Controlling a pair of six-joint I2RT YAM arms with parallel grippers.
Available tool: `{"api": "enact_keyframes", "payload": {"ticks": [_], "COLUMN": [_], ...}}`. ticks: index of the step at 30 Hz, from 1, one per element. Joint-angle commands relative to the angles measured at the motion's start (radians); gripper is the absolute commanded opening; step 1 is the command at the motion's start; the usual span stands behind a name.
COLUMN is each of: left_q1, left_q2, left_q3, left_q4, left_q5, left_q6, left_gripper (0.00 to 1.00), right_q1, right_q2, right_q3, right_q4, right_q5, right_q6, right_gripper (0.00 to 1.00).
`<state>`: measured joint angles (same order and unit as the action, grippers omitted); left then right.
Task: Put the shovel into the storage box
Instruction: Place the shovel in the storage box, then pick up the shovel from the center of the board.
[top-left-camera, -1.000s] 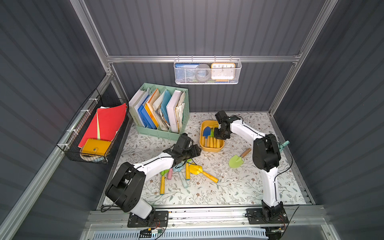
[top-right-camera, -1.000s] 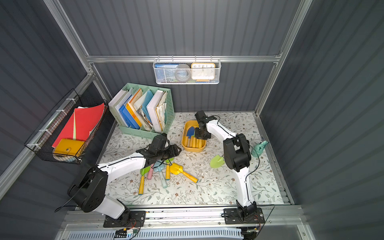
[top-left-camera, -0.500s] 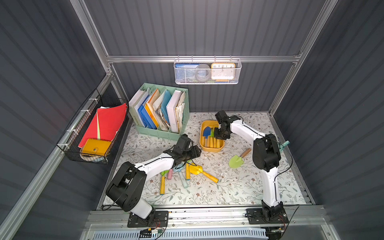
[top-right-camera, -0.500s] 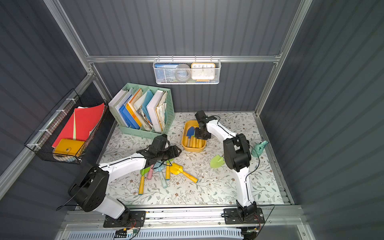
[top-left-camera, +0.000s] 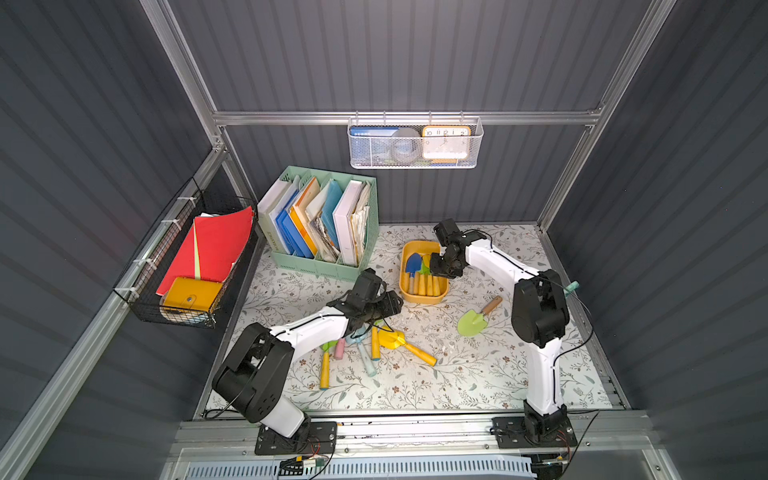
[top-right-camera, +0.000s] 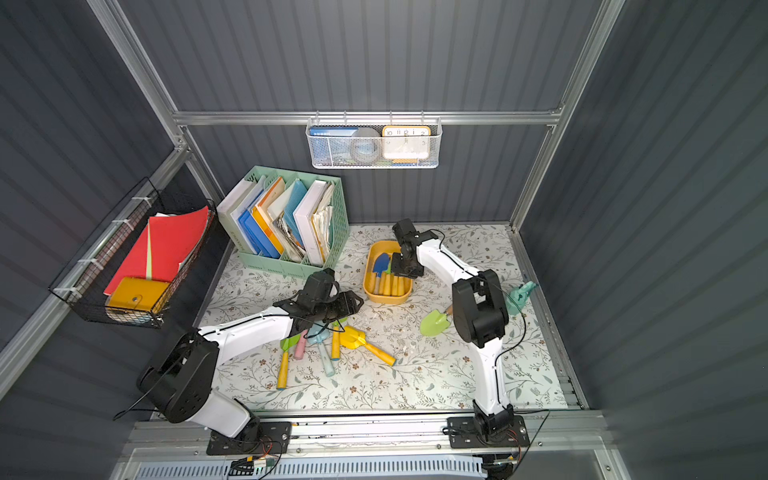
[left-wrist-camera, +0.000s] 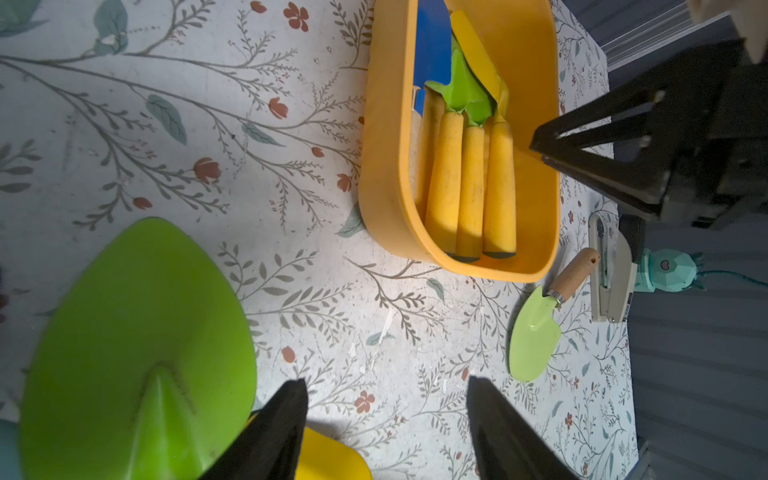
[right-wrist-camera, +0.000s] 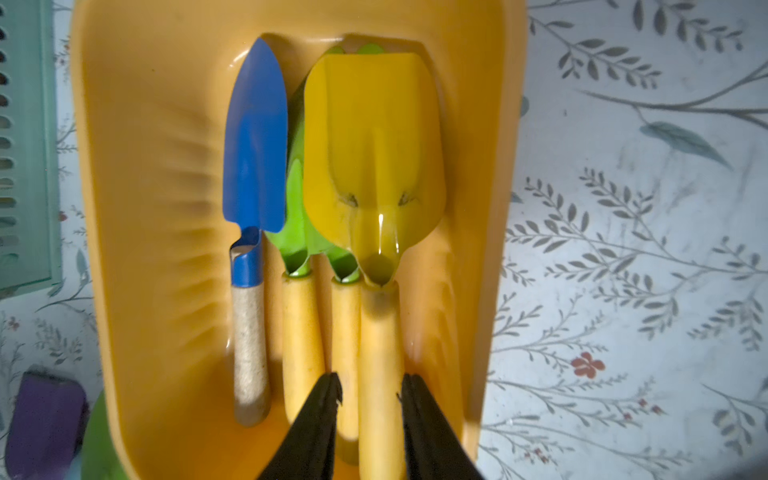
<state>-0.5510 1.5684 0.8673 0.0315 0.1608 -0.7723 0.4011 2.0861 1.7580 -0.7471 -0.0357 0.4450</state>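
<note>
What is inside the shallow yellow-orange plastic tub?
A blue metal shovel, and a yellow shovel lying on two yellow-handled green tools whose heads it mostly covers.

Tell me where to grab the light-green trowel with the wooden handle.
Take the trowel by its wooden handle, coming straight down with the jaws across it. The handle is a narrow round stick lying clear on the mat; the blade is wide and lies flat.
</note>
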Motion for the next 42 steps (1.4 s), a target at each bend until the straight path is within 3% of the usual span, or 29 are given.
{"api": "enact_keyframes", "payload": {"ticks": [1, 9, 17, 42], "left_q1": [-0.003, -0.003, -0.003, -0.004], "left_q2": [-0.007, -0.01, -0.024, -0.054], "left_q3": [-0.015, -0.002, -0.016, 0.005], "left_q4": [-0.006, -0.053, -0.053, -0.126], "left_q5": [-0.001, -0.03, -0.035, -0.085], "left_q6": [-0.002, -0.004, -0.019, -0.008], "left_gripper": [0.66, 0.65, 0.65, 0.65], "right_q1": [0.003, 0.022, 0.043, 0.077], "right_q2": [-0.098, -0.288, -0.419, -0.621], "right_q3": [-0.072, -0.272, -0.431, -0.703], "right_q4": [0.049, 0.13, 0.179, 0.256], "right_q5": [-0.039, -0.065, -0.081, -0.07], "right_q6": [0.023, 0.041, 0.063, 0.123], "right_gripper": [0.32, 0.41, 0.42, 0.43]}}
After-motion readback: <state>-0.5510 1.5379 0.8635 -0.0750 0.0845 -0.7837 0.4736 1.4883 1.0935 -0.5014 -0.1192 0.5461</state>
